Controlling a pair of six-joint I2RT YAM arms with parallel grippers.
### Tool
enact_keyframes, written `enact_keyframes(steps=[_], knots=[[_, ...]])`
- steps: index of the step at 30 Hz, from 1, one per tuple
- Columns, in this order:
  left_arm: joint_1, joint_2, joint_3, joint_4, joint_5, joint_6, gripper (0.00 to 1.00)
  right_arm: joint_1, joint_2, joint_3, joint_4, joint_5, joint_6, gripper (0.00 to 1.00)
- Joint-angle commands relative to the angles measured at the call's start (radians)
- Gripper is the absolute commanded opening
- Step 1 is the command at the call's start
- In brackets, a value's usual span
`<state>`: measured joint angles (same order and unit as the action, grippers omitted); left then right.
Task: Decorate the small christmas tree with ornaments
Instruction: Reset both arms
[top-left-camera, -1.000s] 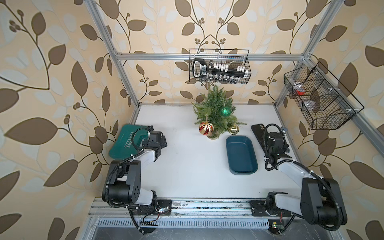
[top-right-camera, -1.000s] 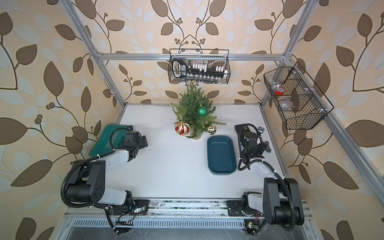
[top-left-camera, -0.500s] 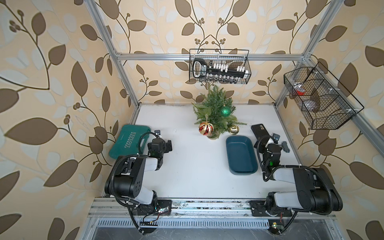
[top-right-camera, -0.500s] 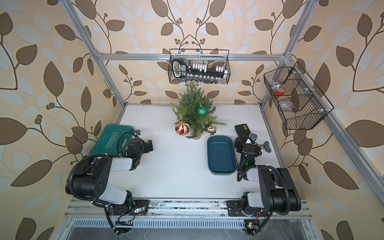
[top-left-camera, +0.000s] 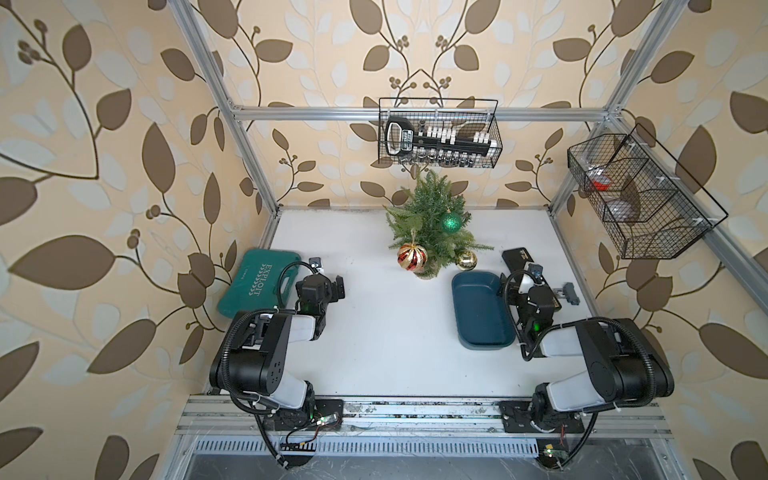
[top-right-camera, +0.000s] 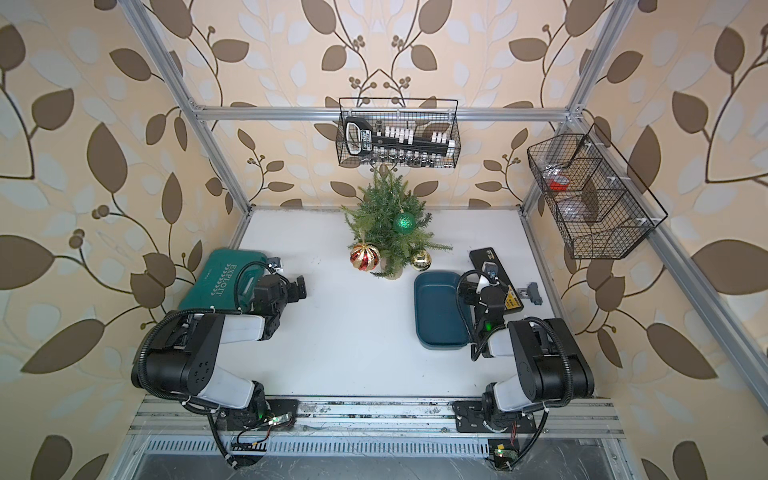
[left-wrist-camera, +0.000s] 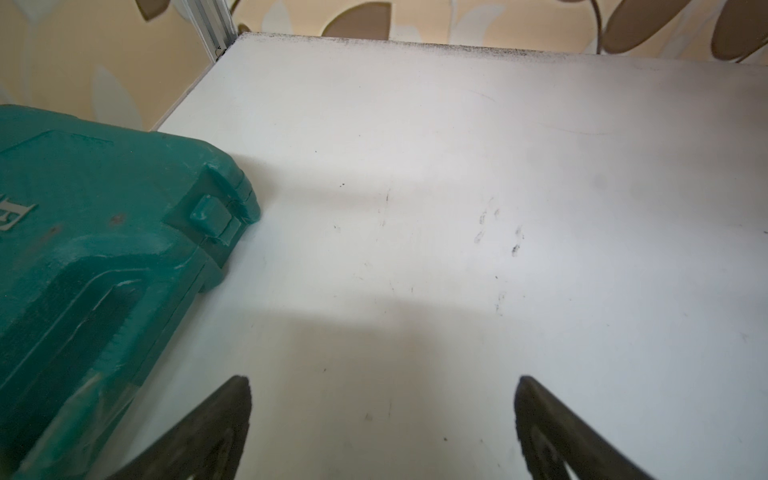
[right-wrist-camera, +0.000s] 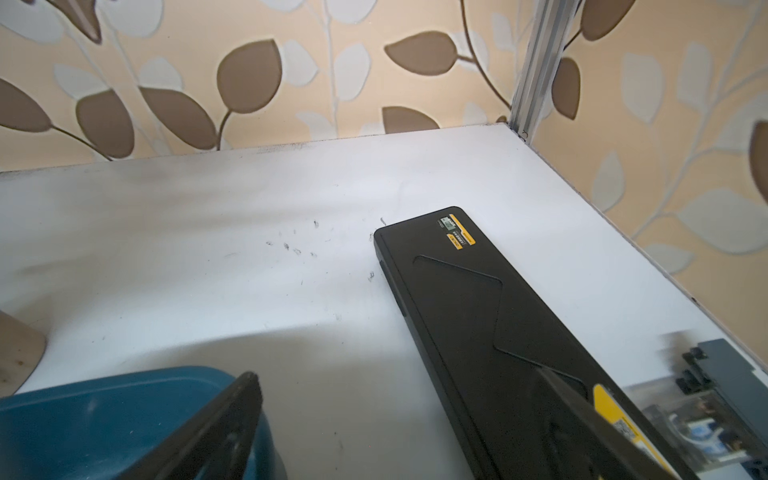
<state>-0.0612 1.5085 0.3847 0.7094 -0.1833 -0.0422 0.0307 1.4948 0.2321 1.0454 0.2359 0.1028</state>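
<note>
Well, both arms sit folded low, nothing in hand. Left end effector (left-wrist-camera: 382, 384) has its jaws spread wide over bare white surface (top-left-camera: 395, 332), gripping nothing. Right end effector (right-wrist-camera: 399, 376) is likewise wide apart & empty, btwn the blue tray (top-left-camera: 480, 307) and a flat black case (right-wrist-camera: 478, 311).

The small christmas tree (top-left-camera: 432, 224) stands upright, long axis vertical, well ahead of both: ahead-right of the left one, ahead-left of the right one, approx. equally far. All three ornaments hang on it already. The red-and-gold striped ball (top-left-camera: 412, 257) is on the left arm's side, the gold ball (top-left-camera: 467, 259) on the right arm's, and the green glittery ball (top-left-camera: 450, 222) higher up. The tray looks empty, so I'd judge the decorating done.

Needles look bristly & yielding; the baubles are hard, round, glossy, prob. slippery.
</note>
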Motion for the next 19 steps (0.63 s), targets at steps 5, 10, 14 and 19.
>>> enact_keyframes(steps=[5,10,14,19], knots=[[-0.038,-0.011,-0.024,0.091,-0.059,0.044,0.99,0.003,-0.007,0.024,0.005,0.013,-0.012,1.0],[-0.037,-0.001,-0.013,0.078,-0.055,0.044,0.99,0.003,-0.007,0.024,0.006,0.013,-0.012,1.0],[-0.017,0.005,0.007,0.045,-0.013,0.039,0.99,0.003,-0.007,0.024,0.005,0.013,-0.012,1.0],[-0.031,-0.011,-0.019,0.08,-0.042,0.043,0.99,0.002,-0.007,0.023,0.005,0.012,-0.012,1.0]])
